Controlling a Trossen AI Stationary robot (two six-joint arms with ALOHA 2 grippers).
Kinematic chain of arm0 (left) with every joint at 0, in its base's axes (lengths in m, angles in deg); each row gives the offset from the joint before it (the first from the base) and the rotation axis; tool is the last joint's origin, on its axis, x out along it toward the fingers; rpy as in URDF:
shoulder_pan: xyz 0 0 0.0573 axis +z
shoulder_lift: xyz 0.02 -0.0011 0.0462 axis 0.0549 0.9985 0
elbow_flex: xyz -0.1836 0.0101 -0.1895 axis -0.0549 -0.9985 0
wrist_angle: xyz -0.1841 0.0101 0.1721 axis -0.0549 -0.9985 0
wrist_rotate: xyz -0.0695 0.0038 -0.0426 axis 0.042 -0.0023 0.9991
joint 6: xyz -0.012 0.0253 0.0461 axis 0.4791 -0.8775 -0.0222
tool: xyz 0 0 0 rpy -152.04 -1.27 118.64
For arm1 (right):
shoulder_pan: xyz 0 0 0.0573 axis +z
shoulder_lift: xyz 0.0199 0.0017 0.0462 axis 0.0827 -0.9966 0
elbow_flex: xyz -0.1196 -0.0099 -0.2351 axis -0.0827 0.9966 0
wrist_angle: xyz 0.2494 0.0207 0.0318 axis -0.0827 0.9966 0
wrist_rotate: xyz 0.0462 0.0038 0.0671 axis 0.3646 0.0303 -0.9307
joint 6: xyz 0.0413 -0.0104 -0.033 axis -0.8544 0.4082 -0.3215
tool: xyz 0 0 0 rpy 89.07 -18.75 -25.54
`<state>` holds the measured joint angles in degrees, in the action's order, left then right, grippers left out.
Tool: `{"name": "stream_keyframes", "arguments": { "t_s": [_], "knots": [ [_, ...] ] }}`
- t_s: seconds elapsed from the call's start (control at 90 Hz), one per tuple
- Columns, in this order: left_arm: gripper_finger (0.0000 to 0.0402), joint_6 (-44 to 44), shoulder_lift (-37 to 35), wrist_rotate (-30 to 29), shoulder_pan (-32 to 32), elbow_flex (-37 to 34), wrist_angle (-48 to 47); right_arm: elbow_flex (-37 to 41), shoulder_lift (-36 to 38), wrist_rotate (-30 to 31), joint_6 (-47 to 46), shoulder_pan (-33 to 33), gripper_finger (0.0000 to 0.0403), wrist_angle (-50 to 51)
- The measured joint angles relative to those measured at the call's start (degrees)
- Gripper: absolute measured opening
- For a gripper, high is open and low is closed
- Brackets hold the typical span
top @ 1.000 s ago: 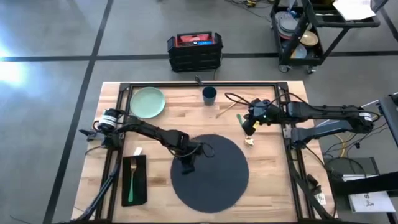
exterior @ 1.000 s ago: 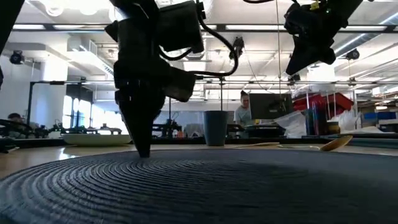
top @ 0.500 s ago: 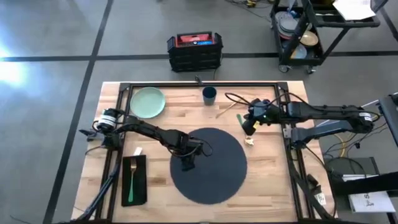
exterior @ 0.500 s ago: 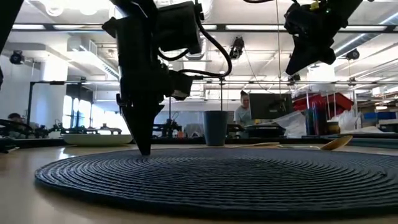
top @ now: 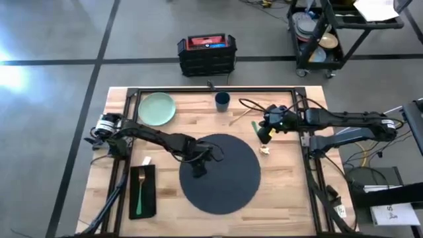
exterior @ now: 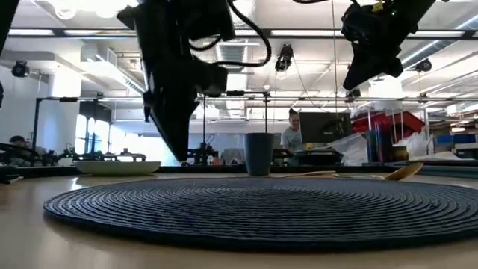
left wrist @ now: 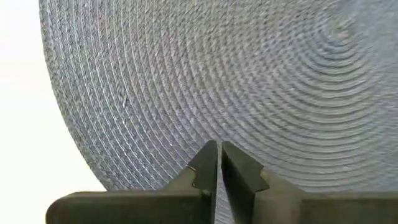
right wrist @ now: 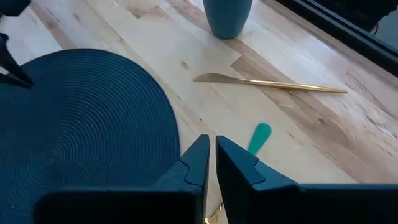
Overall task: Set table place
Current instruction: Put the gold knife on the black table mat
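knife (right wrist: 272, 83) beside cup (right wrist: 228, 17)

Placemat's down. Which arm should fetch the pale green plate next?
Left, probably. The left gripper hangs shut over the left edge of the large dark grey round placemat, on the same side as the pale green plate. The right gripper hovers shut near the gold knife, on the table's far side.

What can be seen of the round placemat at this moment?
The placemat is a large dark grey round mat, woven in concentric rings like coiled cord. It lies flat on the light wood table, near the middle toward the front edge, with nothing resting on it. The left gripper, fingers nearly together, is over its left edge; in the low view it hangs clear of the mat. The plate and cup sit apart behind it.
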<state>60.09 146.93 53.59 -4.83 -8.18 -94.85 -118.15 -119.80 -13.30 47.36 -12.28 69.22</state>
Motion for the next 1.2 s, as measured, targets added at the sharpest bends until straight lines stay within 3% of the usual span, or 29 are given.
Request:
{"name": "stream_keyframes", "arguments": {
  "t_s": [0.256, 0.5, 0.867, 1.2],
  "knots": [
    [0.0014, 2.18, -6.33, -0.5, 0.1, 0.12, 7.68, 0.0, 0.0, 0.9, 0.0, 0.0, 0.0014, -0.02],
    [0.0002, -7.79, -9.82, -2.52, 2.96, 0.19, 15.25, 0.0, -3.76, 5.68, -10.09, -1.06, 0.0014, 0.35],
    [0.0002, -17.0, -10.04, -3.5, 8.47, 0.19, 14.13, 0.04, -20.87, -0.65, -14.41, -6.71, 0.0014, 0.0],
    [0.0002, -20.15, -10.04, -3.44, 8.47, -0.05, 11.13, 0.04, -27.95, -6.66, -15.88, -10.4, 0.002, -0.09]
  ]
}}
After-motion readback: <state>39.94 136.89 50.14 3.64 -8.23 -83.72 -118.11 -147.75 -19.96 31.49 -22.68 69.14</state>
